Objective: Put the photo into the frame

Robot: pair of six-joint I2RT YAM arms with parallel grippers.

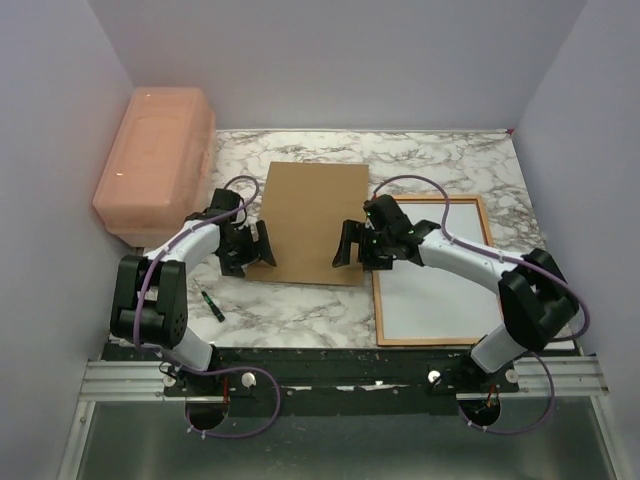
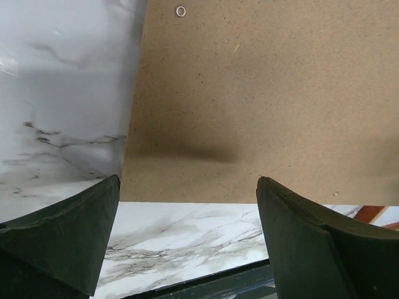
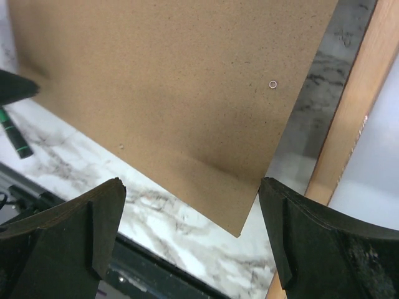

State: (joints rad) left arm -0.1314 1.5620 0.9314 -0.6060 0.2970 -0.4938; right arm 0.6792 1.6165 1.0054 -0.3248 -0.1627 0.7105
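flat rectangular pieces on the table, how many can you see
2: the brown board lies in the middle of the table; the frame lies just right of it, apart. The white area inside the frame may be a separate sheet, cannot tell.

A white tabletop [image 1: 300, 310] veined in grey marble is seen across the centre. It is enclosed by plain pale lilac-grey walls: a back wall [image 1: 340, 60] at the top, a left wall [image 1: 50, 150] and a right wall [image 1: 590, 150]. A metal rail [image 1: 340, 380] is fixed along the lower edge. The scene is lit softly and evenly.
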